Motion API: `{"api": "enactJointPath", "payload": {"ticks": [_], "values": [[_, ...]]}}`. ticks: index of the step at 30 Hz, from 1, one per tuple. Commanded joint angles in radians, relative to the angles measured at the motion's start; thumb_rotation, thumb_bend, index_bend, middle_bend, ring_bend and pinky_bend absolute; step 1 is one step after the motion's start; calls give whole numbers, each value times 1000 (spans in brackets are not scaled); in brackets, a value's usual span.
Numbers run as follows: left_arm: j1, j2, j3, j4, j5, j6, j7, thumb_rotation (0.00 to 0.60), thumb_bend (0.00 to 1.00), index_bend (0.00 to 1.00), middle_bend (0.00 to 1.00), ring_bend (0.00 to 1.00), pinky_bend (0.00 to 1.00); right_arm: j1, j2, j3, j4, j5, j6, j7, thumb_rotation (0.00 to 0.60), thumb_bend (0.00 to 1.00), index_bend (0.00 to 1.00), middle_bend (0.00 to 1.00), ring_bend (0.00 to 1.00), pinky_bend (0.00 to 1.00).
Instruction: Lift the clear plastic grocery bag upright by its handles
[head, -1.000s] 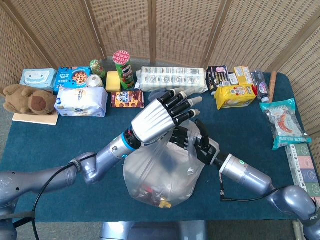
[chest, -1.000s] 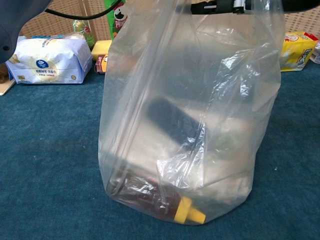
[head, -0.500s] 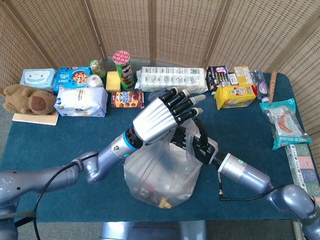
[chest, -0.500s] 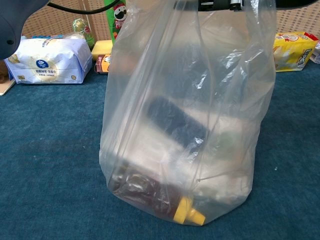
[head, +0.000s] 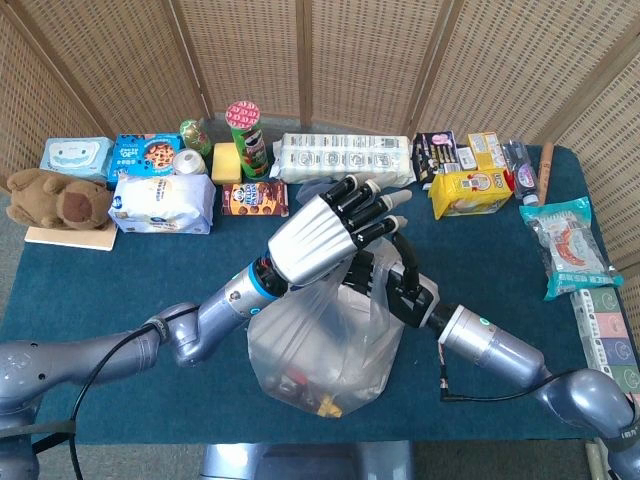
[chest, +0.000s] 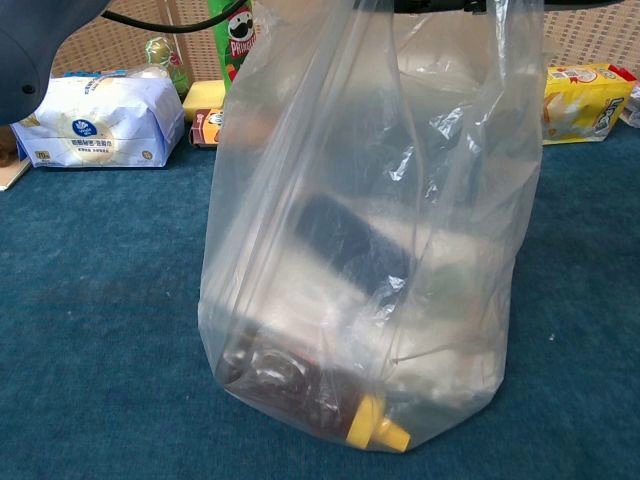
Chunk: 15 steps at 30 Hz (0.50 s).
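While the bag (head: 322, 345) stands upright near the front middle of the bench (head: 90, 280), both hands meet above its mouth. The left hand (head: 318, 238) covers the top from the head view, its fingers (head: 372, 205) stretched nearly straight, and I cannot tell whether it holds a handle. The right hand (head: 398, 288) has dark fingers stretched nearly straight through the gathered plastic at the bag's upper right edge, holding it. Along the back stand a chip can (head: 246, 138), a white pack (head: 162, 204), a long wrapped pack (head: 345, 156) and a yellow pack (head: 470, 190), all well apart from the bag. A plush toy (head: 55, 198) lies far left. The chest view shows the contents: a dark bottle with a yellow cap (chest: 377, 428) lying at the bottom.
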<state>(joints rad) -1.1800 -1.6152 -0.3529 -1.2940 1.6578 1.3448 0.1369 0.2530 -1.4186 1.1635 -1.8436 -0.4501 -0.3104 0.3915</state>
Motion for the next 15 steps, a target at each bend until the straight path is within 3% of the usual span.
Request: {"api": "enactJointPath", "payload": {"ticks": [1, 15], "values": [[-1, -1, 1, 2, -1, 0, 0, 600, 244, 318, 244, 140, 257, 2, 0, -4, 0, 0, -4, 3, 0, 100, 221, 225, 111, 95], [-8, -11, 1, 4, -11, -3, 1, 600, 241, 315, 243, 140, 257, 13, -11, -16, -12, -1, 12, 12, 1, 101, 225, 243, 137, 110]]}}
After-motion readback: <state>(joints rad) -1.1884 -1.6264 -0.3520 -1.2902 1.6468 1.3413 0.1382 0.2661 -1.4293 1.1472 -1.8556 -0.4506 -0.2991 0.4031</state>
